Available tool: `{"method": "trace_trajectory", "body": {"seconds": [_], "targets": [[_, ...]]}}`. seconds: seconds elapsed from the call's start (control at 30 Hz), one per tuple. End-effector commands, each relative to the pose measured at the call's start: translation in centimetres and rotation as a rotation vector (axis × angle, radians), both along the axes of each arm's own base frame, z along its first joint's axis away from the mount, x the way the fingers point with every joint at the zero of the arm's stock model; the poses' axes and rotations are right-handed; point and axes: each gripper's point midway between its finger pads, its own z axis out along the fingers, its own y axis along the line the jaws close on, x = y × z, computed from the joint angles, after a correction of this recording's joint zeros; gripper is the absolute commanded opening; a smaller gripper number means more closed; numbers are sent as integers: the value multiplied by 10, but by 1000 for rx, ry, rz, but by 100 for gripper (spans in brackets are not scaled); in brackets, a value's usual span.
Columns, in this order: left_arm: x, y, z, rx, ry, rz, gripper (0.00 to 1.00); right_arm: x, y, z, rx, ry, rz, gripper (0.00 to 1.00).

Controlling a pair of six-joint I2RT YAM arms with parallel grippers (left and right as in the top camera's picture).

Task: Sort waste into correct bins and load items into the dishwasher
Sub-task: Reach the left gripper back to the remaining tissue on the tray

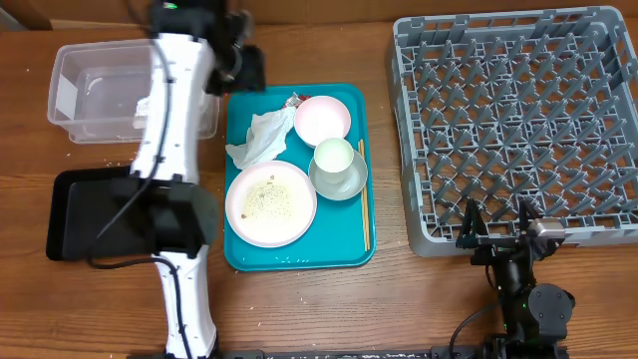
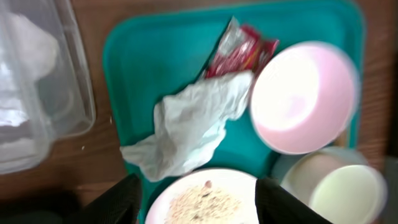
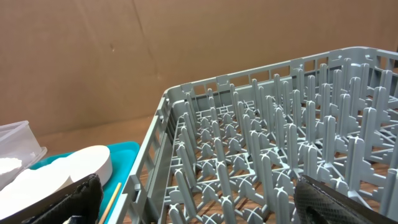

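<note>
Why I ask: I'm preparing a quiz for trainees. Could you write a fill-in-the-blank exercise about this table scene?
1. The tray under the crumpled napkin is ____ in colour.
2. The cup sits on the ____.
3. The large plate carries scattered grains of ____.
4. The snack wrapper lies beside the small bowl, whose colour is ____.
Missing words: teal; saucer; rice; pink.

Even, bright light (left wrist blurred)
</note>
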Motion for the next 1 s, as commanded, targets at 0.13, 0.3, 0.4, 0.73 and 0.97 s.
{"method": "trace_trajectory", "body": {"seconds": [0.13, 0.3, 0.4, 0.73, 0.97], "targets": [[-21, 16, -61, 227, 109, -60, 60, 0, -2, -1, -4, -6, -7, 100], [-22, 17, -95, 229, 123, -64, 61, 0, -2, -1, -4, -6, -7, 100], [-14, 14, -108, 225, 89, -71, 58, 0, -2, -1, -4, -6, -7, 100], [-24, -6, -130, 109, 117, -134, 39, 0, -2, -1, -4, -6, -7, 100], [-29, -4, -123, 114, 144, -112, 4, 0, -2, -1, -4, -6, -7, 100]]}}
